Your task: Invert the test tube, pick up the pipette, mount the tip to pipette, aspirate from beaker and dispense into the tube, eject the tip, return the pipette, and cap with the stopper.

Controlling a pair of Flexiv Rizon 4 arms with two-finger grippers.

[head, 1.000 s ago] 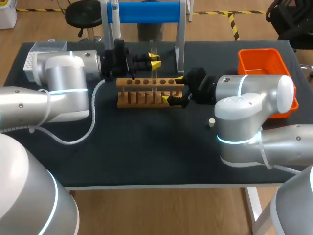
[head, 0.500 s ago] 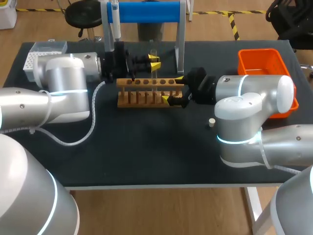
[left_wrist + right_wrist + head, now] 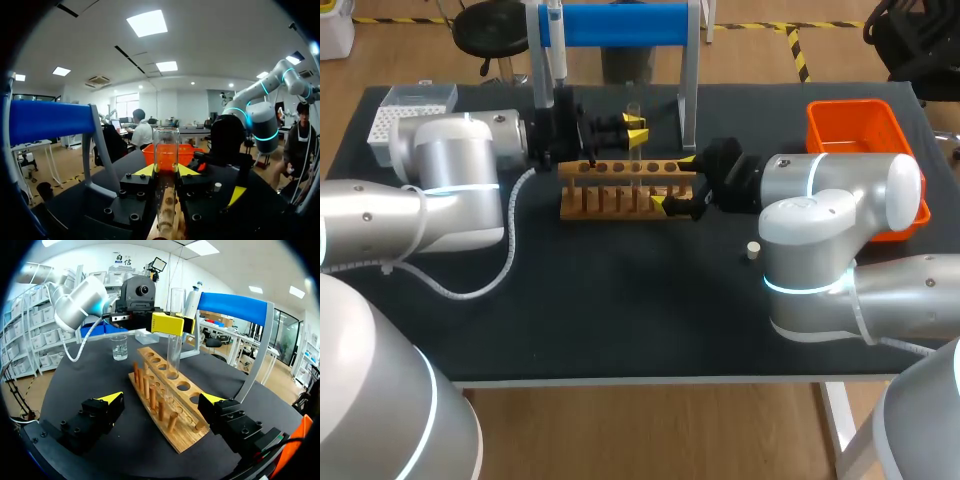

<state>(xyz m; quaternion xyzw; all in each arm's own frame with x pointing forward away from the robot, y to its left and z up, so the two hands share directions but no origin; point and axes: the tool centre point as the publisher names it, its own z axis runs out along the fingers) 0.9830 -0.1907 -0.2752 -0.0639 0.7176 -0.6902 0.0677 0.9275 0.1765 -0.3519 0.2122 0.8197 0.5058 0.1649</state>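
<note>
Left jaws clamp the test tube, upper middle; I'd lower it plumb into the rack (right jaws wide open, empty).

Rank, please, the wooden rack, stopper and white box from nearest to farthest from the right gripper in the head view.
1. Wooden rack: its end between the right gripper's fingers.
2. Stopper: on the table by the right arm.
3. White box: far left corner.

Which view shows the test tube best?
The right wrist view: the test tube stands upright, full length, in the left gripper, its lower end at the wooden rack. The left wrist view shows only its upper part between the fingers; the head view, a faint glint.
</note>
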